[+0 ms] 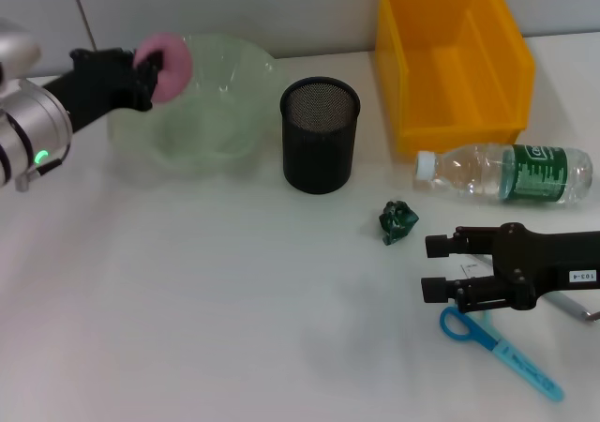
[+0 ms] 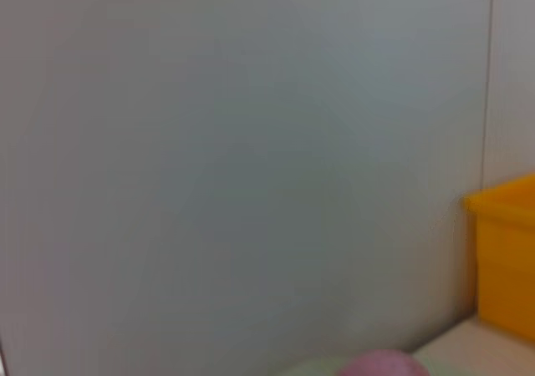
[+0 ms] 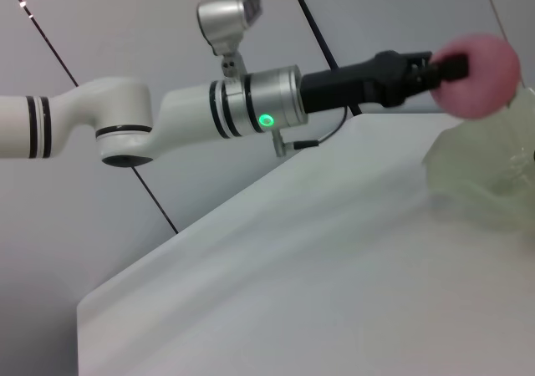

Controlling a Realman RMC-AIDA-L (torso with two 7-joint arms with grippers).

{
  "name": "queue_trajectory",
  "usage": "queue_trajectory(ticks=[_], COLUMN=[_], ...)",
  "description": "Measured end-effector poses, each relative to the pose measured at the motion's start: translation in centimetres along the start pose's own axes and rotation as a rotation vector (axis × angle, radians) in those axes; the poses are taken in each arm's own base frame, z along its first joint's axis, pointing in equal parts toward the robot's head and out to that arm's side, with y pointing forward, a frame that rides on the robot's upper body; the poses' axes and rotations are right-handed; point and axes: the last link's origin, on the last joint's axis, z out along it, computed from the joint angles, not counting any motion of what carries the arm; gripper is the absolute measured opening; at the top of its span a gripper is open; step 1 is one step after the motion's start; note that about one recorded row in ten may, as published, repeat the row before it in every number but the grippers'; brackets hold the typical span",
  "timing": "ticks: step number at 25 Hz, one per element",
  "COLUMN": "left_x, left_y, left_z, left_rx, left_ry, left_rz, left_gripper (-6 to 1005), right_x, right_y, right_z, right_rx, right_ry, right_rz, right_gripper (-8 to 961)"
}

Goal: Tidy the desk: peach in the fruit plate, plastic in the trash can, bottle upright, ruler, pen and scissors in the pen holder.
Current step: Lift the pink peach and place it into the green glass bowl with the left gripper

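White desk surface [image 1: 206, 281] backed by a grey wall.

Left gripper [image 1: 145, 66]: closed on the pink peach [image 1: 167, 66], held above the near-left rim of the translucent green fruit plate [image 1: 202, 113]. The left wrist view shows only the peach's top edge and a corner of the yellow bin.

Right gripper [image 1: 439, 267]: low over the desk at the right, jaws apart, holding nothing. A label on its body cannot be read with certainty.

Beneath and beside it lie blue-handled scissors [image 1: 502, 342]; the blades are hard to make out. A grey object [image 1: 572, 305] is partly hidden behind the gripper. Crumpled green plastic [image 1: 397, 221] lies nearby.

Bottle [image 1: 506, 172]: lying on its side, green label illegible, in front of the yellow bin [image 1: 450, 61]. Black mesh pen holder [image 1: 320, 133]: upright, centre.
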Motion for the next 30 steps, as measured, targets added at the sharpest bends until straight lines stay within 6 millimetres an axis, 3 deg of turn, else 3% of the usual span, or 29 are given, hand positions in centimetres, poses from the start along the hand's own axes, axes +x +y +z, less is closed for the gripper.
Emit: queue_trajectory(ticks=[4, 14, 17, 27, 28, 30], left_x=[-1.5, -1.9, -1.9, -1.7, -1.3, -0.8], left_y=[0.7, 1.3, 1.4, 1.6, 1.5, 1.4], left_z=[0.8, 1.0, 1.0, 0.7, 0.0, -0.7], left_rx=[0.014, -0.012, -0.015, -0.040, -0.068, -0.091], left_ry=[-0.073, -0.096, -0.094, -0.066, -0.025, 0.005], left_rz=[0.039, 0.068, 0.068, 0.042, -0.001, -0.035], left_gripper=[113, 135, 332, 733, 779, 778], right_x=[-0.1, -0.3, -0.3, -0.3, -0.3, -0.3], right_y=[0.0, -0.1, -0.1, -0.1, -0.1, -0.1], right_z=[0.1, 0.5, 0.5, 0.5, 0.5, 0.5], right_rx=[-0.001, -0.011, -0.012, -0.008, -0.008, -0.007], right_ry=[0.001, 0.013, 0.013, 0.014, 0.014, 0.013], right_rz=[-0.002, -0.011, -0.012, -0.013, -0.013, -0.013], right_gripper=[821, 820, 821, 820, 820, 820])
